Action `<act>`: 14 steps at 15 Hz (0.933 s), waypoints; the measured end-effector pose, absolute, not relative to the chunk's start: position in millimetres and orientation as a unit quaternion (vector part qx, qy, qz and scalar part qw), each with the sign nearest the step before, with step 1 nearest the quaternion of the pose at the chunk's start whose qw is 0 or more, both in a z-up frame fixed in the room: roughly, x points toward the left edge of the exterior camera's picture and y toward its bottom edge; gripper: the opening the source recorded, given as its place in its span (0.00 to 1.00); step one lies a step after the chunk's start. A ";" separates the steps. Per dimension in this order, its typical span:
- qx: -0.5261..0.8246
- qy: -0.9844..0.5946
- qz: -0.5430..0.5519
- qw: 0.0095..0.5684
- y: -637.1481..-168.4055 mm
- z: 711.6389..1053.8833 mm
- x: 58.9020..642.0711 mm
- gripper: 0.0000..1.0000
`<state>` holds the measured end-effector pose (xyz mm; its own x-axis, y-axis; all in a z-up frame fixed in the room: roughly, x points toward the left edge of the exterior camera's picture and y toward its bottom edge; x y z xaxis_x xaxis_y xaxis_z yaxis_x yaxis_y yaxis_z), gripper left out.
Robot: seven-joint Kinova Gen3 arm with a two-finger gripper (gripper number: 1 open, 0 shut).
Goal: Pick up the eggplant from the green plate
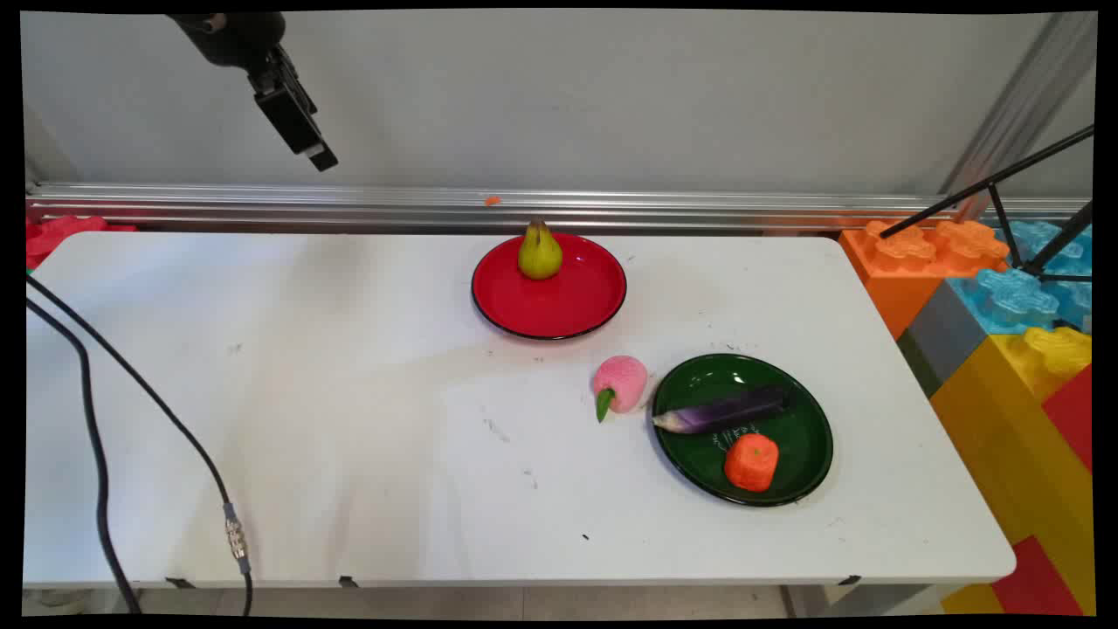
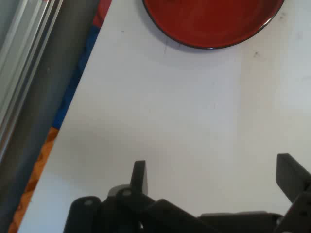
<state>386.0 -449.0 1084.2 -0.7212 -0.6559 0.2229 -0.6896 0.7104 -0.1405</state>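
The red plate (image 2: 212, 22) with its pear (image 1: 540, 252) sits ahead of the gripper (image 2: 214, 174), raised above the desk (image 1: 349, 393), jaws spread wide, empty.

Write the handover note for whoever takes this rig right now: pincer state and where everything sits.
Pincer: open, empty, raised high above the table's far left part.
Nearest thing: red plate near the far edge, with a pear upright on its far rim side.
Green plate, nearer and to the right, holds an eggplant and an orange.
Peach lies on the table just left of the green plate.
Nothing gripped.
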 end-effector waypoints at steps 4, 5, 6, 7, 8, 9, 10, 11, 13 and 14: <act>0.373 -0.917 0.091 0.108 -447.6 1080.0 367.7 1.00; 0.374 -0.916 0.086 0.120 -447.7 1078.2 359.5 1.00; 0.376 -0.913 0.081 0.134 -448.1 1075.9 349.4 1.00; 0.377 -0.912 0.078 0.142 -448.4 1074.4 343.2 1.00; 0.380 -0.909 0.073 0.154 -448.9 1071.7 334.1 1.00; 0.381 -0.908 0.070 0.161 -448.9 1069.5 328.1 1.00; 0.384 -0.905 0.064 0.172 -449.3 1065.8 318.2 1.00; 0.386 -0.902 0.059 0.182 -449.9 1061.6 308.3 1.00; 0.390 -0.897 0.049 0.203 -451.9 1051.4 285.5 1.00; 0.391 -0.895 0.046 0.211 -452.8 1047.1 277.1 1.00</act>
<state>277.1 -452.8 1047.1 -0.6051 -0.6804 0.4134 -0.7193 0.6898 0.0825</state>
